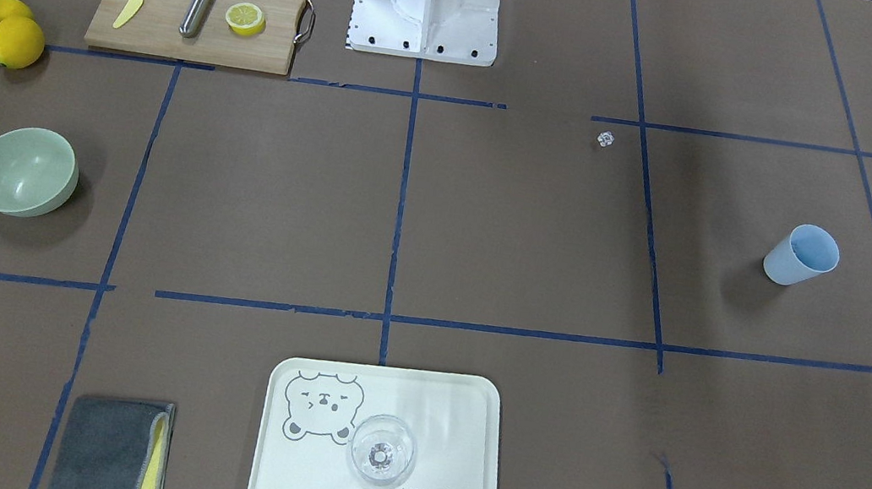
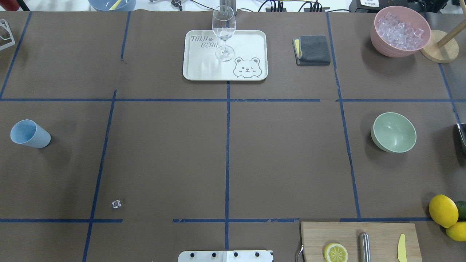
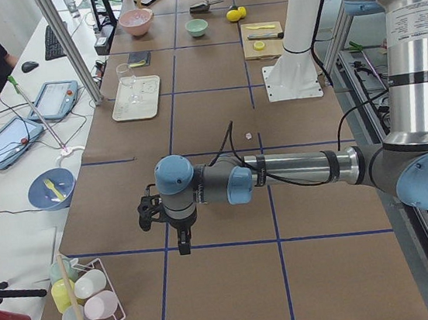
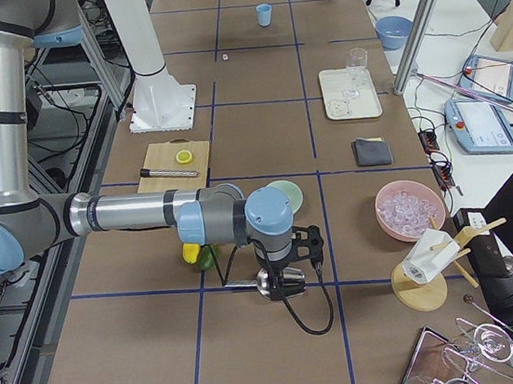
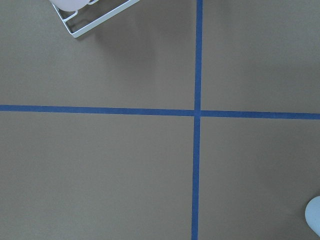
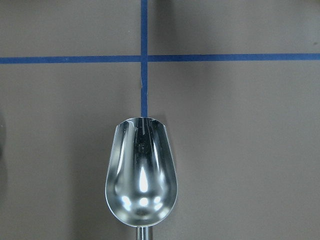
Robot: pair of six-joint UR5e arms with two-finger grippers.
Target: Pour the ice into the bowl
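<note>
Left gripper (image 3: 184, 244) is seen lower centre in the left side view; its opening cannot be told. Right gripper (image 4: 275, 269), mid-frame in the right side view, is shown just above a metal scoop (image 4: 267, 291), grip unclear. Overhead, ice (image 2: 398, 31) is heaped in a pink container (image 2: 378, 42) upper right; the bowl (image 2: 394, 131) is placed mid-right.

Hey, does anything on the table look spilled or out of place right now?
One clear ice cube lies alone on the bare table, far from the pink bowl of ice. Nothing else looks tipped or spilled.

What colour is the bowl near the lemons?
The bowl is pale sage green, plain, without pattern; the overhead exterior view shows it best.
</note>
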